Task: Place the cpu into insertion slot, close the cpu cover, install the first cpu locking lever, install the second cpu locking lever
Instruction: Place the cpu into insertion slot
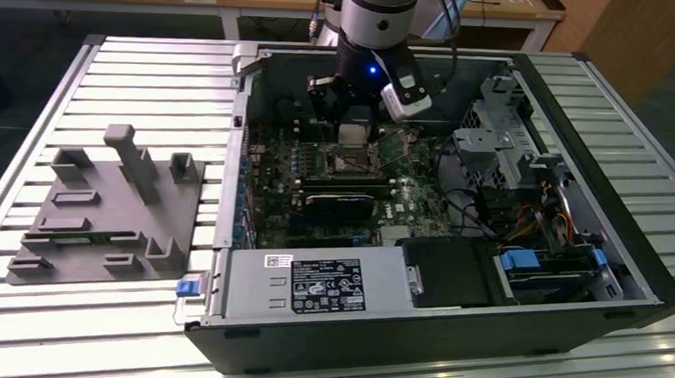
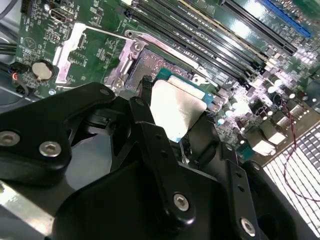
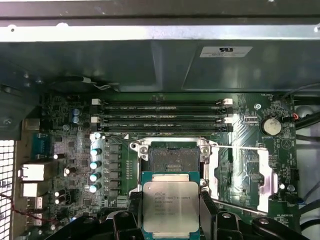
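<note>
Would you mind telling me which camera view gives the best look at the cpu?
The first wrist view: the cpu shows its metal top nearly whole and face-on, held in the gripper. The second wrist view shows it slanted, partly hidden by the gripper; the exterior view shows a small pale patch.

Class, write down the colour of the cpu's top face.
The cpu has a dull silver-grey top with a green rim, clearest in the first wrist view.

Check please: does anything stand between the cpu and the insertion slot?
Nothing visible does. The gripper holds the cpu in its jaws close to the insertion slot, whose dark centre lies uncovered in the first wrist view.
</note>
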`<state>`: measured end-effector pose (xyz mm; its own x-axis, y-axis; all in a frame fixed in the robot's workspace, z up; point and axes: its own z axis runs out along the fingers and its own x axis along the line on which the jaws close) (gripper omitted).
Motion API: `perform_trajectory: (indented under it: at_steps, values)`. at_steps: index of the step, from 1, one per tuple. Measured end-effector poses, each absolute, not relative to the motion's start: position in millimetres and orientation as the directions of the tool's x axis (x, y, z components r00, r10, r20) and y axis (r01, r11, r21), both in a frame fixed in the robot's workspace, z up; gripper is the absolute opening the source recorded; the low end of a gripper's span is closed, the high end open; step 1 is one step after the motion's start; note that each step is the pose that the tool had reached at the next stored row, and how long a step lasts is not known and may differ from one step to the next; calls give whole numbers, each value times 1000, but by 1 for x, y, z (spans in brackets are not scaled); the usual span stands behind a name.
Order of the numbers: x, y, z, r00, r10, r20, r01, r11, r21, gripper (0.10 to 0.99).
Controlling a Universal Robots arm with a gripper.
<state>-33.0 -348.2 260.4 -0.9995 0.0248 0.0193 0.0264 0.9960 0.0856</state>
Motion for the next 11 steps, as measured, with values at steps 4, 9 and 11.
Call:
perform_trajectory:
  at_steps: [4,9,11]
  values:
    - [-33,-348,255,-1000,25,19,26,996,86,541]
    - [-33,-348,255,-1000,25,19,26,996,86,541]
    - [-33,-348,255,-999,28,19,30,996,86,541]
